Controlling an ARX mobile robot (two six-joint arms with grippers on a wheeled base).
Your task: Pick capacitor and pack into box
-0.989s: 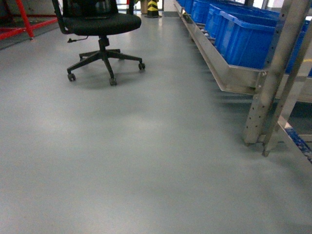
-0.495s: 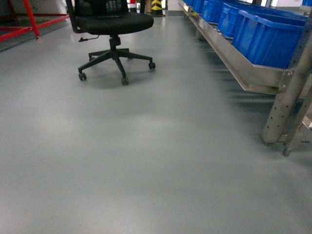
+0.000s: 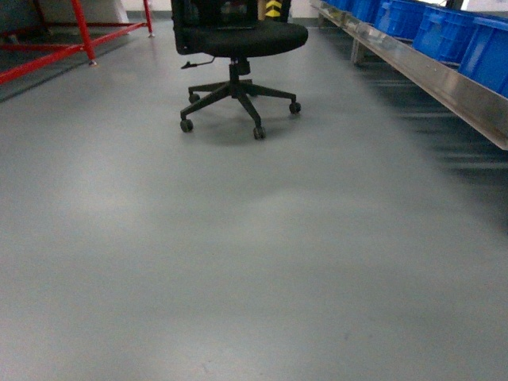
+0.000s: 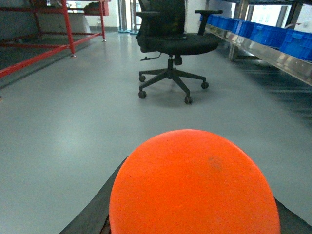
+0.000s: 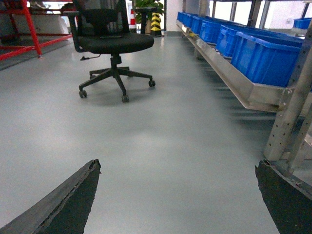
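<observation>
An orange, round-topped capacitor fills the bottom of the left wrist view. My left gripper is shut on it, and its dark fingers show on either side. In the right wrist view my right gripper stands open over bare grey floor, with nothing between its dark fingertips. Neither gripper shows in the head view. The box is out of view.
A black wheeled office chair stands ahead on the grey floor. A metal rack with blue bins runs along the right, its upright post close to my right gripper. A red frame stands at the far left.
The head view has swung to the left: the chair has shifted rightward in the frame, and the rack's posts have slid off the right edge.
</observation>
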